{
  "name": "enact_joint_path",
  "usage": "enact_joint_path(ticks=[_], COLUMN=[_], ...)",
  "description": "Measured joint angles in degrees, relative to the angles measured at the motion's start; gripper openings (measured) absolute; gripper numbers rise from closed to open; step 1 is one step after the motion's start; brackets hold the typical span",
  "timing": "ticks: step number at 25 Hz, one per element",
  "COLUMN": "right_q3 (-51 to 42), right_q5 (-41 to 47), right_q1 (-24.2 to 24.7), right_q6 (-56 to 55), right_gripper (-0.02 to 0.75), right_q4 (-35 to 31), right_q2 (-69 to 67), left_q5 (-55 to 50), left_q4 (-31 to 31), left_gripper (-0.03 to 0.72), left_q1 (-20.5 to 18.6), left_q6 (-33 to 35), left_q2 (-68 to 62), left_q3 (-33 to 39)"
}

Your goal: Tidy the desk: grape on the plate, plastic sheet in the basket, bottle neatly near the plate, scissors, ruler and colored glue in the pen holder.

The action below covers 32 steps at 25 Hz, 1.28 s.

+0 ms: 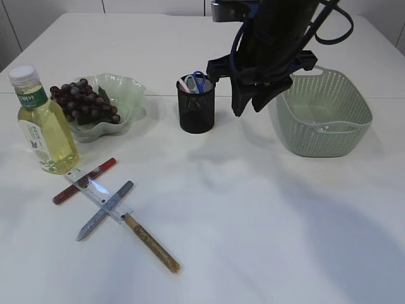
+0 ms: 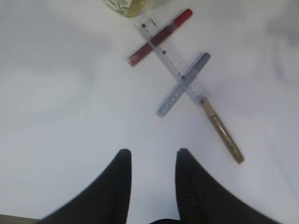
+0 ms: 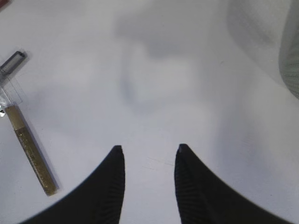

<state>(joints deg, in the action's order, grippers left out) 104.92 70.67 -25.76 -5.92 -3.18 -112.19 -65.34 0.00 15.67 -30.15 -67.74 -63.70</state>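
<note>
While both wrist cameras look down on the white table (image 1: pixel 253 221) and glue pens, the exterior view takes in the whole scene, and the black mesh pen holder (image 1: pixel 196 105) near the middle of the far half serves as the landmark. Blue-handled scissors (image 1: pixel 199 81) stand inside the pen holder. To its left sits a pale green wavy plate (image 1: pixel 130 95) with a bunch of dark grapes (image 1: pixel 82 101) resting on it. Further left of the pen holder, just beside the plate, a bottle (image 1: pixel 45 123) of yellow liquid with a white cap stands upright. To the right of the pen holder is a green woven basket (image 1: pixel 323 114); whether the plastic sheet lies inside it cannot be told. Nearer the camera and left of the pen holder, a clear ruler (image 1: pixel 98 195) lies flat, crossing over a red glue pen (image 1: pixel 84 180) and a silver glue pen (image 1: pixel 105 210), with a gold glue pen (image 1: pixel 152 243) touching its near end. A dark arm (image 1: pixel 269 44) hangs between the pen holder and the basket. The left tool (image 2: pixel 152 161) is partly open and holds nothing, above bare table. The right tool (image 3: pixel 149 156) is likewise partly open and empty.
</note>
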Motion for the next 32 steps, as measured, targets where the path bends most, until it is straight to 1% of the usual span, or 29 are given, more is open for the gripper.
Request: enact_joint_path(ticks=[3,8,11,14,17,20,23,28,32], right_q3=[0.0,0.0,0.0,0.0,0.0,0.0,0.0,0.0,0.0], right_q5=[0.1,0.1,0.1,0.1,0.1,0.1,0.1,0.1,0.1], right_q1=[0.0,0.0,0.0,0.0,0.0,0.0,0.0,0.0,0.0], right_q6=[0.0,0.0,0.0,0.5,0.9,1.1,2.0,2.3,4.1], right_gripper=[0.295,0.293,0.293,0.293,0.293,0.293,0.293,0.293,0.293], right_q4=[-0.1,-0.4,-1.1,-3.0,-4.4,-4.8,-4.8,-4.8,-4.6], right_q2=[0.0,0.0,0.0,0.0,0.0,0.0,0.0,0.0,0.0], left_q5=[1.7,4.0,8.1,14.5,20.5,24.5,25.2,23.4,23.3], left_q4=[-1.6,-6.8,-8.0,-8.7,-8.9,-8.2,-7.7,-7.7,-9.1], left_gripper=[0.24,0.244,0.244,0.247,0.279,0.325,0.346,0.349,0.349], left_q1=[0.0,0.0,0.0,0.0,0.4,2.0,3.0,3.1,3.1], left_q6=[-2.4,-4.6,-6.9,-10.7,-15.7,-20.1,-22.3,-22.8,-22.9], left_q2=[-0.6,-5.1,-9.2,-13.3,-17.1,-21.2,-25.6,-30.1,-31.2], left_q3=[0.0,0.0,0.0,0.0,0.0,-0.1,-0.1,-0.1,-0.1])
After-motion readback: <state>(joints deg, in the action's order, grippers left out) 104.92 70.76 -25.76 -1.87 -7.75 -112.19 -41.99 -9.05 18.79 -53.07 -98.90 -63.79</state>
